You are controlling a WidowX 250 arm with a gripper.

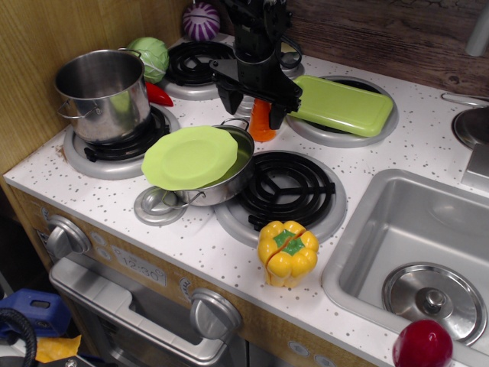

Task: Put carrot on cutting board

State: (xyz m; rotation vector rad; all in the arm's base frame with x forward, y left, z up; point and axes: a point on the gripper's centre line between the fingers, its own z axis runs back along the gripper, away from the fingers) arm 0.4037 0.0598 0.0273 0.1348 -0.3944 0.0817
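The red chili pepper (159, 94) is mostly hidden behind the steel pot (102, 93). The carrot (261, 122) is partly covered by the claw (251, 109), only its orange lower body being seen on the tabletop (428, 145), between the fingers. The claw is spread, lowered from above, not clenched. The cutting board (341, 105) is seen just right, on a burner.

No readable txt anywhere. The oven panel (141, 269) btwn the knobs has faint printed marks, maybe digits, but too small & blurry to make out.
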